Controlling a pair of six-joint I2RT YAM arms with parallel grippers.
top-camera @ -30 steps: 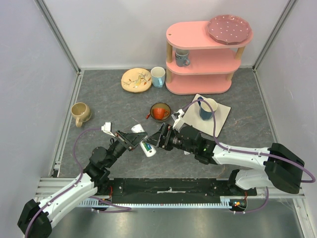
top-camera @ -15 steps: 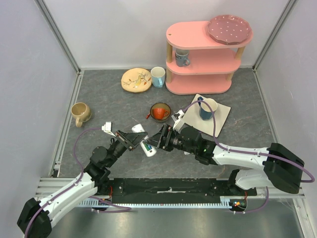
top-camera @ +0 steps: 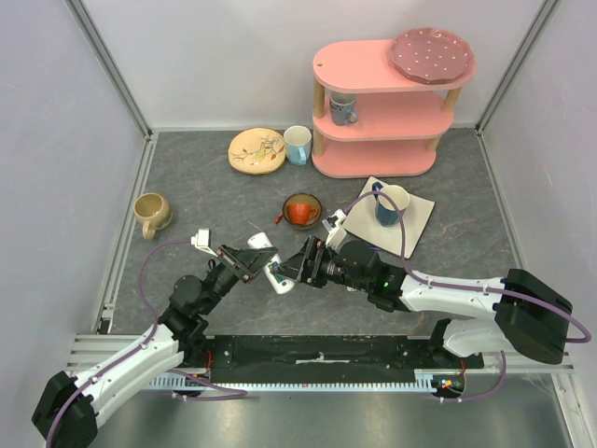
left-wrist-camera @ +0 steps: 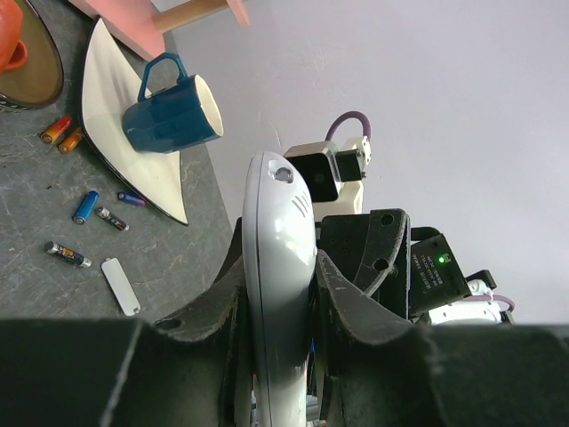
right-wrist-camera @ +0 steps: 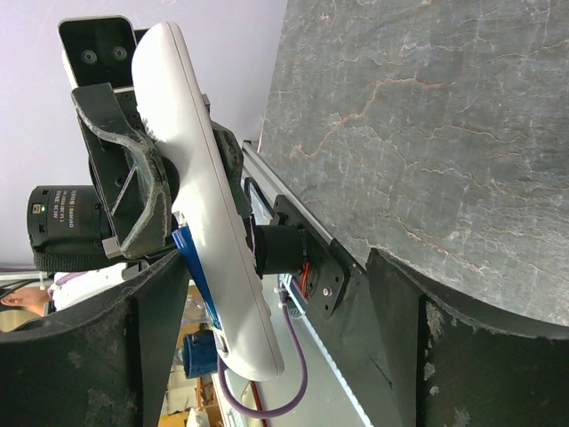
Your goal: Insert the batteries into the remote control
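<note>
Both grippers meet over the near middle of the table (top-camera: 196, 182). The left gripper (left-wrist-camera: 279, 286) is clamped on the remote (left-wrist-camera: 276, 222), one finger pressed on each long side, holding it off the table with one rounded end pointing away from the wrist. The right gripper (top-camera: 300, 263) sits just right of the remote, facing it; its fingers (right-wrist-camera: 156, 356) are spread wide with one end of the remote between them, not gripped. A blue strip shows along the remote's back edge in the right wrist view, but I cannot tell what it is. Several batteries (left-wrist-camera: 86, 206) lie loose on the table beside a small white cover (left-wrist-camera: 120, 286), near the napkin (left-wrist-camera: 111, 107) with the blue cup (left-wrist-camera: 173, 111) on it. Two more lie by the bowl (left-wrist-camera: 31, 76).
</note>
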